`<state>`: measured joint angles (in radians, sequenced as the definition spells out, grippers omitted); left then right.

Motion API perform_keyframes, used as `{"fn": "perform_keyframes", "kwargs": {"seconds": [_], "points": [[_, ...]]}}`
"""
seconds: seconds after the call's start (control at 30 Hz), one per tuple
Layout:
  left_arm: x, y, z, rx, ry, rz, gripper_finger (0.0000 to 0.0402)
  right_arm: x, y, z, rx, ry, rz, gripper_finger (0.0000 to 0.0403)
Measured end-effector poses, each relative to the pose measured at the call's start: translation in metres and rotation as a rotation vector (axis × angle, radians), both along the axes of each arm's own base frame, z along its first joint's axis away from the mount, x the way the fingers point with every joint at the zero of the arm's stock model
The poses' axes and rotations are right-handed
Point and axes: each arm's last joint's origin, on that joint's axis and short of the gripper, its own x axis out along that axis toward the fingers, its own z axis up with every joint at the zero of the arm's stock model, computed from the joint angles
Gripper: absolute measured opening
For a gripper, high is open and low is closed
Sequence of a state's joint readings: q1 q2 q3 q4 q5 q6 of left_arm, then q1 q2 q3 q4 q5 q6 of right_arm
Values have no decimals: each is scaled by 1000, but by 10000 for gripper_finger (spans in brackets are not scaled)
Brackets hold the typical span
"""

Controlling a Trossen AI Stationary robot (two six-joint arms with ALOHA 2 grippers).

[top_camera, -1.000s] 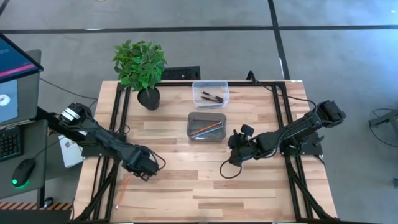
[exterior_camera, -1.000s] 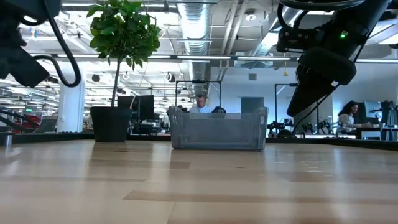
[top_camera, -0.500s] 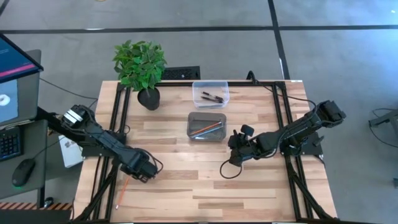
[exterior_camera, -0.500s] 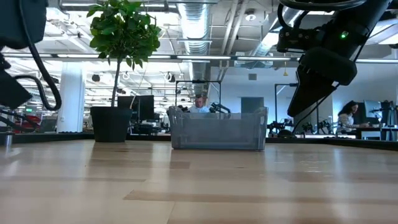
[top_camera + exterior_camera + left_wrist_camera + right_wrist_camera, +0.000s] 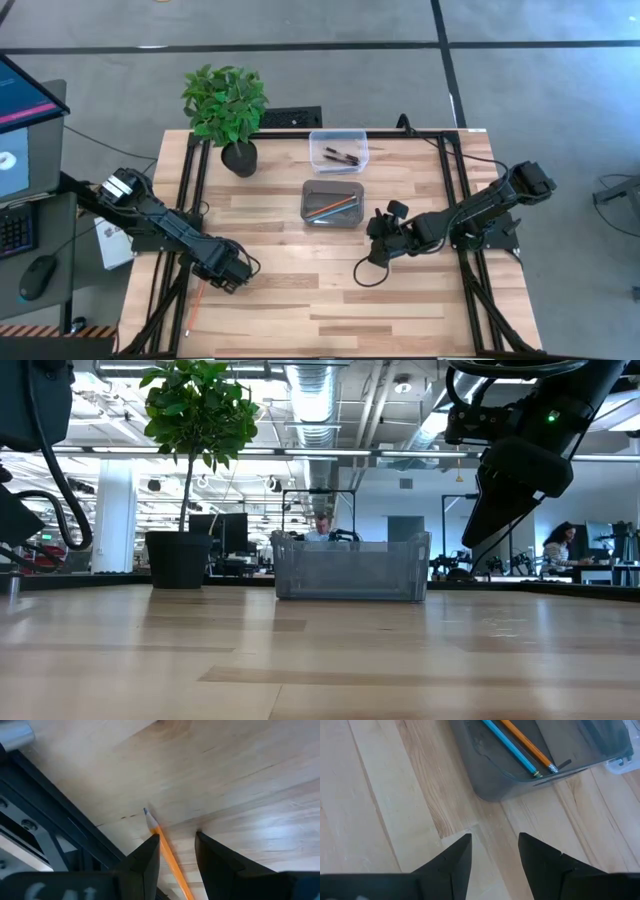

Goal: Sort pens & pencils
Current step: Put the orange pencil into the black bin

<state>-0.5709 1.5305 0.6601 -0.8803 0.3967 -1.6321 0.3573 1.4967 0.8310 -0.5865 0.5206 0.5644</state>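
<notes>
My left gripper [image 5: 232,275] hangs open over the last loose pencil [image 5: 197,302], an orange one lying near the table's [image 5: 400,300] 8 o'clock corner, just beside the dark frame rail [image 5: 170,290]. In the left wrist view the pencil's [image 5: 167,855] sharpened tip pokes out between my two spread fingers [image 5: 145,860], one of them right against the shaft, nothing yet gripped. My right gripper [image 5: 380,245] waits, its fingers apart and empty, at about 4 o'clock from the grey bin [image 5: 333,202], which sits near the table's centre.

That grey bin already holds an orange pencil [image 5: 525,742] and a light blue pencil [image 5: 510,747] side by side. The clear bin [image 5: 338,150] at the table's 12 o'clock edge holds the black pens [image 5: 340,155], beside the potted plant [image 5: 226,108] at 11 o'clock.

By my reckoning the sorting is nearly done, and the step in hand is picking up this final pencil. The next move calls for settling lower, centring the shaft between my fingers and closing squarely. The pencil is thin, lies flat on the wood and sits close to the rail, so a skewed pinch could roll it away or nudge it under the frame.
</notes>
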Motion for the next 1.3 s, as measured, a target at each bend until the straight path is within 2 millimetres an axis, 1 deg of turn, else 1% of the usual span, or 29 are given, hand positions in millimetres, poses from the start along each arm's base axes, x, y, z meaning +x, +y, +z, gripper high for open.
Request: {"fn": "perform_keyframes", "kwargs": {"seconds": [0.17,0.47,0.77,0.87,1.0,1.3], "points": [[1,0,1,-9,-9,-36,112,0,0,0,0,0,0,186],[5,2,4,-8,-15,-42,112,0,0,0,0,0,0,186],[-1,8,8,41,66,-54,112,0,0,0,0,-1,-1,186],[0,7,8,40,49,-52,112,0,0,0,0,-1,-1,186],[7,3,7,-2,-25,-54,112,0,0,0,0,-1,-1,186],[2,6,3,12,11,-38,112,0,0,0,0,-1,-1,186]]}}
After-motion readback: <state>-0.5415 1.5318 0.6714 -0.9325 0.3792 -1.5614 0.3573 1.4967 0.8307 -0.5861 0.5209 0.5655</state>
